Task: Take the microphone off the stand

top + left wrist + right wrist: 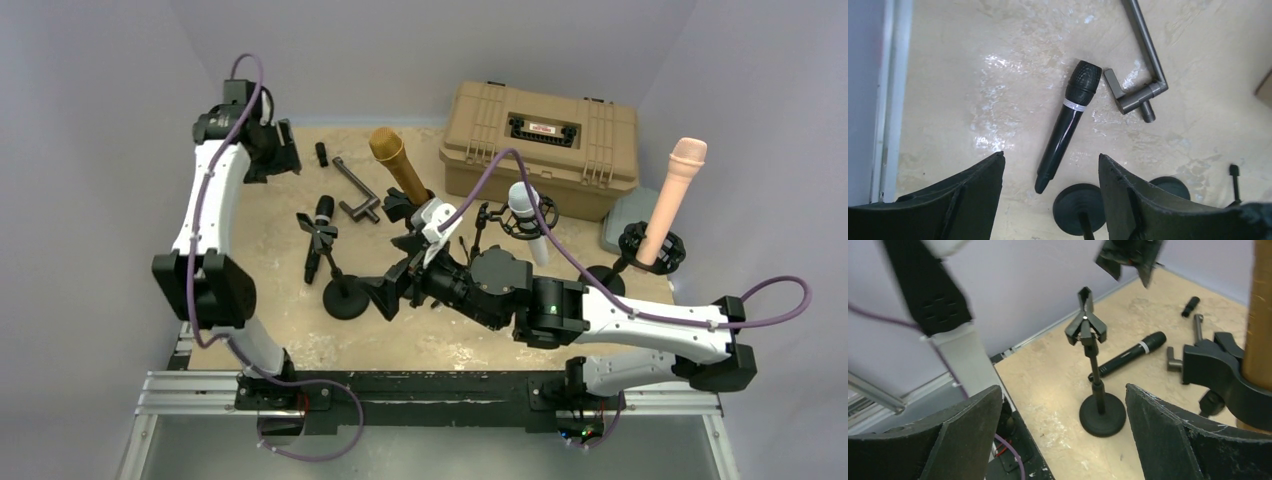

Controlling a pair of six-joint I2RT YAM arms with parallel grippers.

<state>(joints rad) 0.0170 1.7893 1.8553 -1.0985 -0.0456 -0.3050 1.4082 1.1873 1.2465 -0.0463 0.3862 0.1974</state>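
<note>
The black microphone (1065, 125) lies flat on the table (973, 75), head toward 1 o'clock in the left wrist view. It is clear of the stand (1095, 385), whose clip (1086, 327) stands empty and upright. The removal itself looks done, so the hazards lie in the arms getting clear.

The left gripper (280, 155) hangs above the microphone with its jaws moderately spread and nothing between them. The right gripper (1062, 390) is spread wide, also empty, and faces the stand from high and near.

- Judged from that closeness, a low forward or sideways sweep of the right arm could strike the stem and tip the stand toward 12 o'clock, onto the microphone behind it.
- The microphone is round-bodied and unrestrained. A nudge could roll it toward the metal bracket (1143, 95) at its 2 o'clock or against the stand's base at its 6 o'clock.
- The gold microphone (398, 162) in its clamp (1218, 372) sits just beside the right gripper, at 3 o'clock in the right wrist view. A careless retreat could catch it.
- If the left arm drops straight down, its fingers could pin or flick the microphone.
</note>
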